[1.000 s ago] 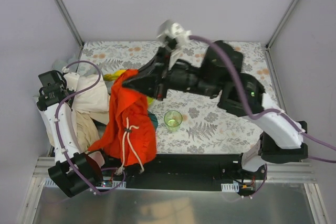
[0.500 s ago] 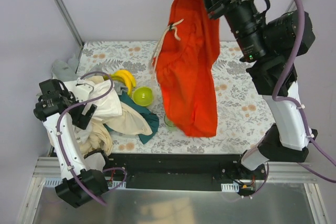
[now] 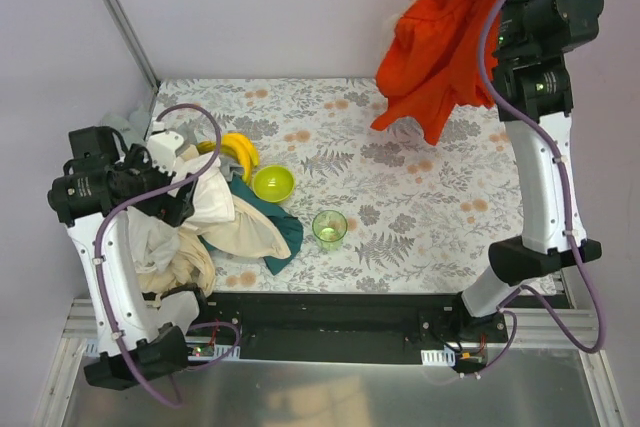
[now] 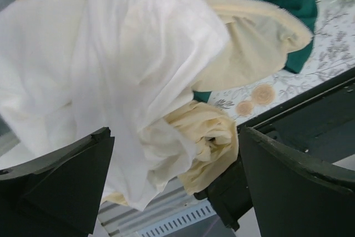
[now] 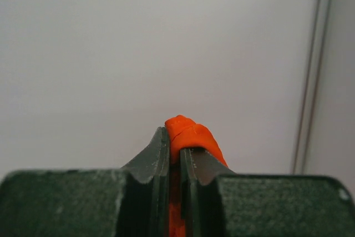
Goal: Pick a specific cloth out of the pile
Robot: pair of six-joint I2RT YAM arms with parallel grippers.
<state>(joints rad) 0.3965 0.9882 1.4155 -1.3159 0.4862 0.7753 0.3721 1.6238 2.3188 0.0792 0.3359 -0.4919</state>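
Note:
The orange-red cloth [image 3: 437, 47] with its white drawstring hangs bunched in the air over the table's far right corner, well apart from the pile. My right gripper [image 5: 174, 137] is shut on a fold of the cloth [image 5: 191, 134]; in the top view the cloth's upper end and the jaws run off the top edge. The pile [image 3: 195, 212] of cream-white cloths lies at the left. My left gripper [image 3: 165, 187] hovers over the pile [image 4: 127, 65], its jaws wide open, nothing between the fingers [image 4: 66, 184].
A green bowl [image 3: 272, 183] and bananas [image 3: 238, 150] sit just right of the pile, and a small green cup [image 3: 329, 226] stands near mid-table. A dark teal cloth [image 3: 287, 234] pokes out under the cream ones. The black front rail [image 3: 340, 312] borders the near edge.
The right arm has lifted the orange-red cloth off the pile, up and to the far right. The left gripper has stayed above the pile.

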